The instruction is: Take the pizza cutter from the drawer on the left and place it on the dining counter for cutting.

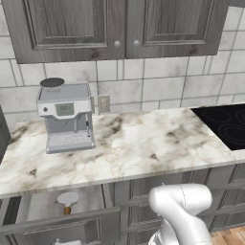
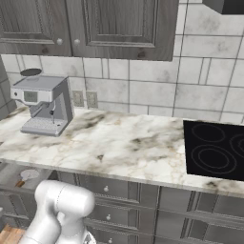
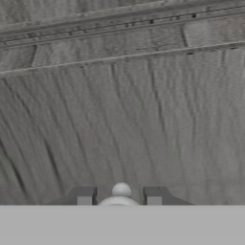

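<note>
Low in the hand view the gripper (image 3: 119, 195) is clenched on the small round silver knob (image 3: 121, 190) of the drawer (image 3: 119, 124), whose dark grey wood-grain front spreads across that frame. At the lower left of the left base view the drawer stands pulled out under the marble worktop (image 1: 134, 143), and the pizza cutter (image 1: 67, 201) lies inside it, orange-brown handle toward the bottom edge. A grey coffee machine (image 1: 66, 116) sits on the worktop, upper left
</note>
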You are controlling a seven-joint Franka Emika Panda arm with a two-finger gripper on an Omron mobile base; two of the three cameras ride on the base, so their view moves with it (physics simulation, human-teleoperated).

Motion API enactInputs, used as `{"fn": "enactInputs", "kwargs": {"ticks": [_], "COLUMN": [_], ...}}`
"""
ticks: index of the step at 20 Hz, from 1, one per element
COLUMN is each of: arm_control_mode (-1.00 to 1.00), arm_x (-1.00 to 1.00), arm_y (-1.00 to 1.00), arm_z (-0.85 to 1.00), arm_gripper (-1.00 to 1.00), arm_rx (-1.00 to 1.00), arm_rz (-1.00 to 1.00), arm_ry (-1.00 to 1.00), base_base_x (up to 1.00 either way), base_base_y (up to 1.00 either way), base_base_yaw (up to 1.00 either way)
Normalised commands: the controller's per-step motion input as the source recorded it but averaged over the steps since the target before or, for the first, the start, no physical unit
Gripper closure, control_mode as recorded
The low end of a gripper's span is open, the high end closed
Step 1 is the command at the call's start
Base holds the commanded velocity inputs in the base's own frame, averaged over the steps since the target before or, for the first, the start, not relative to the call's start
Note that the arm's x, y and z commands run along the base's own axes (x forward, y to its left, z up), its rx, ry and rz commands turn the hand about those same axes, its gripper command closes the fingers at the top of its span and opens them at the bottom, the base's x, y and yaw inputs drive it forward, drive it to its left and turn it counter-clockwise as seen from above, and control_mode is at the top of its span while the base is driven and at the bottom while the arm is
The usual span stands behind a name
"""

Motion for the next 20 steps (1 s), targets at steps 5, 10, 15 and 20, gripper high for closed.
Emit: {"fn": "enactInputs", "kwargs": {"ticks": [5, 10, 15, 20], "arm_control_mode": [-1.00, -1.00, -1.00, -1.00], "arm_x": [-0.67, -0.68, -0.60, -0.53], "arm_y": [0.03, 0.01, 0.00, 0.00], "arm_z": [-0.04, -0.01, -0.01, -0.01], "arm_gripper": [1.00, 1.00, 1.00, 1.00], "arm_rx": [0.00, 0.00, 0.00, 0.00], "arm_rz": [0.00, 0.00, 0.00, 0.00], "arm_ry": [0.00, 0.00, 0.00, 0.00], "base_base_x": [0.00, 0.00, 0.00, 0.00], "base_base_y": [0.00, 0.00, 0.00, 0.00], "base_base_yaw": [0.00, 0.00, 0.00, 0.00]}}
